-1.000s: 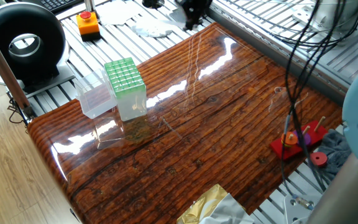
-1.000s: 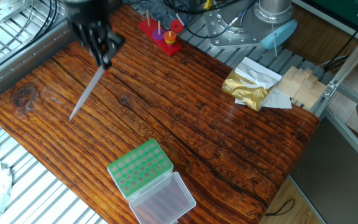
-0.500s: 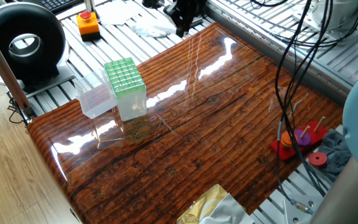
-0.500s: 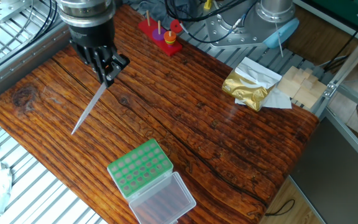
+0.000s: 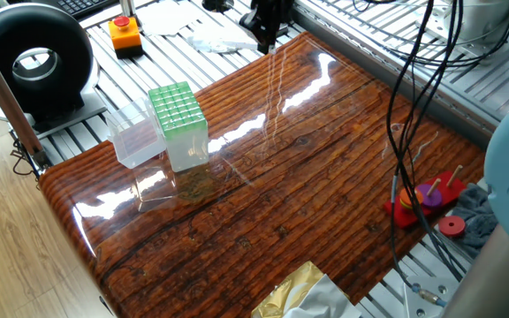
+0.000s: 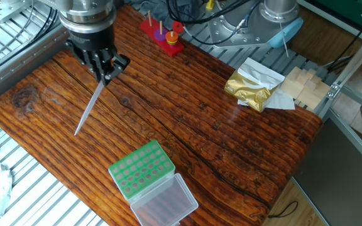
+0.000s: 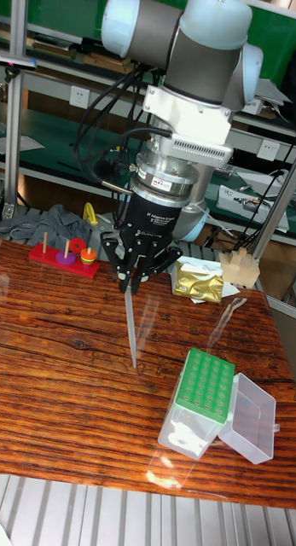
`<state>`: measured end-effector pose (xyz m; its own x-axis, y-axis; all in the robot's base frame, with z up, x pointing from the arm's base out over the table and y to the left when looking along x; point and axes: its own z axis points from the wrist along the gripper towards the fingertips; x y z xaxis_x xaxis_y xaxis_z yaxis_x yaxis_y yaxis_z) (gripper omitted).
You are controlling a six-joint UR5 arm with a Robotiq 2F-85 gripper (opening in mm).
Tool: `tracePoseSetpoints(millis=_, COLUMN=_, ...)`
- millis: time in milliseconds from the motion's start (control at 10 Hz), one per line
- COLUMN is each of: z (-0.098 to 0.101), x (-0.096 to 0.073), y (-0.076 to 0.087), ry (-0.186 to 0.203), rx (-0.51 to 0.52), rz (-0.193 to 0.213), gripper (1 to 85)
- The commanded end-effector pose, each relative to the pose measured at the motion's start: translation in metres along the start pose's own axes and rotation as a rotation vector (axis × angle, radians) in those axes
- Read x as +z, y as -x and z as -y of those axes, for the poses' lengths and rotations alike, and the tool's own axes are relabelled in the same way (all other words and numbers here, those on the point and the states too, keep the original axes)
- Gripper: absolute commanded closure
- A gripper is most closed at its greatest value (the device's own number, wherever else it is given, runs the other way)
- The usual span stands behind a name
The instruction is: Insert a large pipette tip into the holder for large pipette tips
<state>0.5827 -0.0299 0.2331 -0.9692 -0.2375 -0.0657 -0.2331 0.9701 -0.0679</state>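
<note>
My gripper [image 6: 106, 70] [image 7: 134, 275] [image 5: 267, 35] hangs over the far side of the wooden table [image 6: 187, 125], shut on the top end of the large pipette tip [image 6: 89, 107] [image 7: 130, 328]. The whitish tip slants down from the fingers, its point well above the wood. In one fixed view the tip barely shows. The holder for large pipette tips [image 6: 141, 168] [image 7: 200, 386] [image 5: 178, 112] stands near the table's other edge, its green grid top exposed. Its clear lid [image 6: 166, 203] [image 7: 251, 417] [image 5: 139, 141] is swung open beside it. Tip and holder are well apart.
A red peg toy with coloured rings [image 6: 163, 35] [image 7: 66, 254] [image 5: 426, 200] sits at one table end. A gold foil bag [image 6: 250, 89] [image 7: 198, 281] lies on the table's edge and wooden blocks [image 6: 303, 85] lie beside the table. Black cables [image 5: 411, 97] hang over it.
The gripper with the tip came down and slightly toward the table's middle over the first half second, then barely moved. The holder stayed put.
</note>
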Motion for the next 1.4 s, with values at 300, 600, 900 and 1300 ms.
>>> tracePoseSetpoints(millis=300, z=-0.020, x=-0.002, y=0.025, ry=0.074, rx=-0.019, rz=0.094, gripper=84.7)
tracePoseSetpoints(millis=600, z=-0.029, x=-0.003, y=0.028, ry=0.112, rx=-0.011, rz=0.108, gripper=84.7)
tracePoseSetpoints(millis=900, z=-0.033, x=-0.004, y=0.034, ry=0.125, rx=-0.006, rz=0.130, gripper=84.7)
tracePoseSetpoints(millis=1300, z=-0.035, x=-0.004, y=0.034, ry=0.136, rx=0.000, rz=0.112, gripper=84.7)
